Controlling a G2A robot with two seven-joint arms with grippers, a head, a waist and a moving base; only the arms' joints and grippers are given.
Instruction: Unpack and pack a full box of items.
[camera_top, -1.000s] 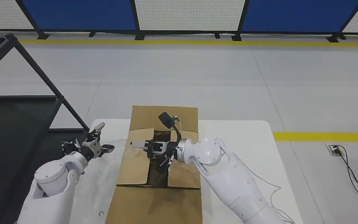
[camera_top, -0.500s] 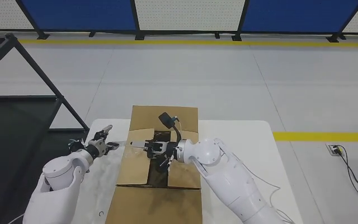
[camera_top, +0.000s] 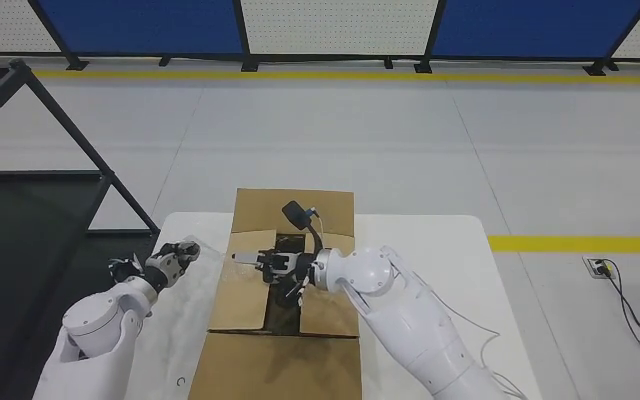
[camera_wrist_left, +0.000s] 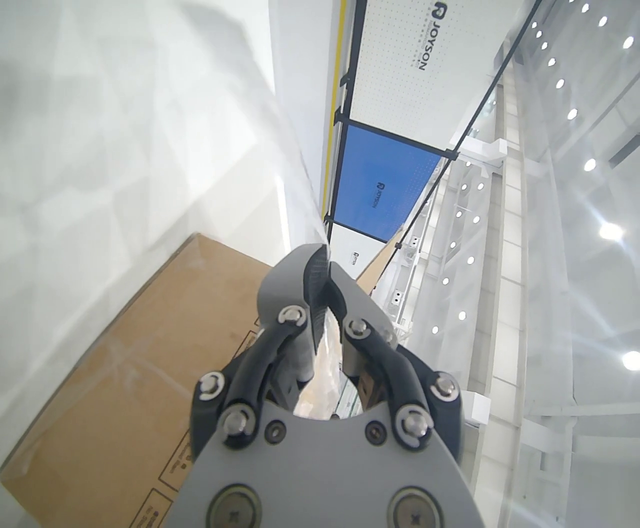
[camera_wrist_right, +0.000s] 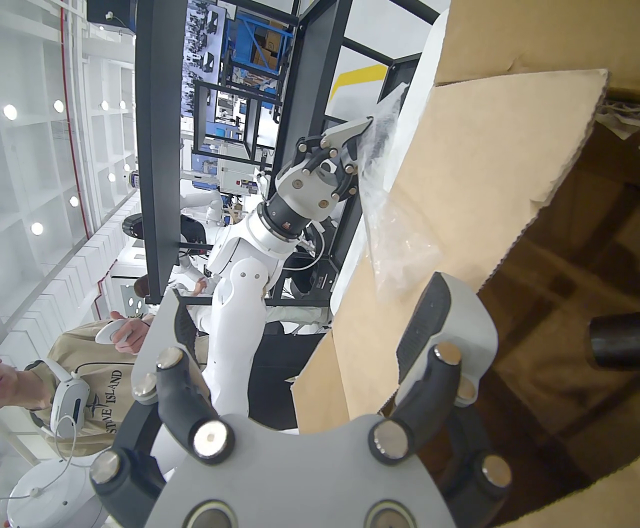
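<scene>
An open cardboard box (camera_top: 295, 205) stands in the middle of the white table (camera_top: 430, 250). My right gripper (camera_top: 262, 262) hovers over the box's opening, open, its fingers (camera_wrist_right: 435, 320) straddling the edge of the left flap (camera_wrist_right: 475, 175). My left gripper (camera_top: 183, 251) sits just left of the box, shut on a clear plastic bag (camera_wrist_right: 395, 235). The crinkled bag drapes from the left gripper (camera_wrist_right: 357, 132) down over that flap. In the left wrist view the film (camera_wrist_left: 210, 165) stretches away from the closed fingertips of the left gripper (camera_wrist_left: 324, 260), beside the box wall (camera_wrist_left: 150, 350).
A black metal frame (camera_top: 60, 130) stands off the table's left side. The box's inside (camera_wrist_right: 575, 260) is dark, with a black round part (camera_wrist_right: 615, 345) at its edge. Bare table lies right of the box.
The left gripper, open beside the box a second ago, has shut on the clear plastic bag. The right gripper has stayed over the box opening.
</scene>
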